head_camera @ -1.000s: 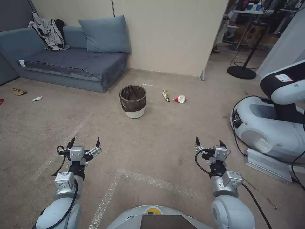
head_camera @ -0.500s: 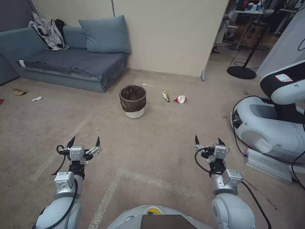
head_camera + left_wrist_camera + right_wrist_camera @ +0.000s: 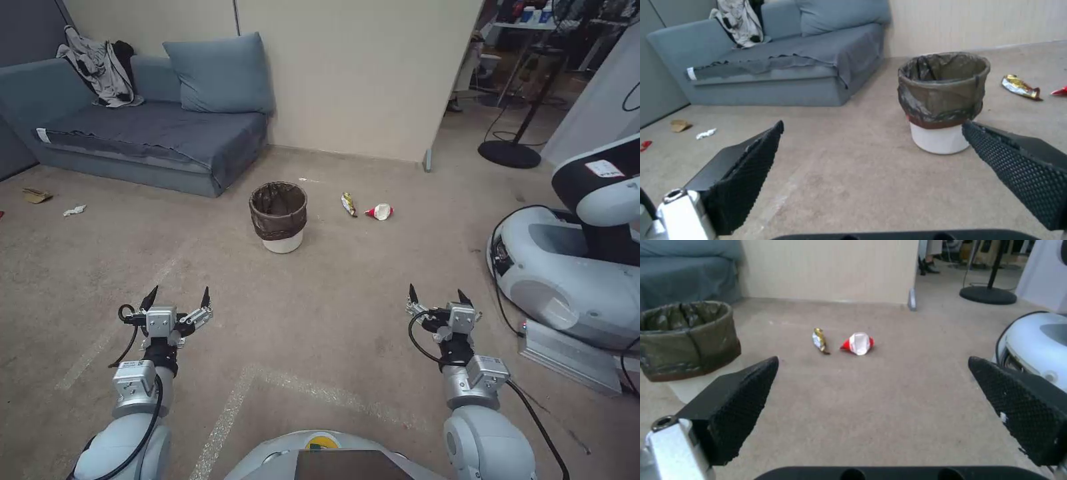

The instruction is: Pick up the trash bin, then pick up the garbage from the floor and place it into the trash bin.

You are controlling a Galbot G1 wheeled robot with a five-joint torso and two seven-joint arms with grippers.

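Trash bin [image 3: 279, 217] stands upright on the carpet near the sofa [image 3: 153, 127], well ahead of both arms in the head view. Left gripper [image 3: 177, 299] and right gripper [image 3: 435, 297] hover low, both spread wide, holding nothing. Left wrist view: the bin sits ahead between the open fingers [image 3: 746, 173]. Right wrist view: a gold wrapper [image 3: 819, 340] and red-and-white packet [image 3: 858, 343] lie close together. Getting near the bin looks like the step now; next it must get closer.
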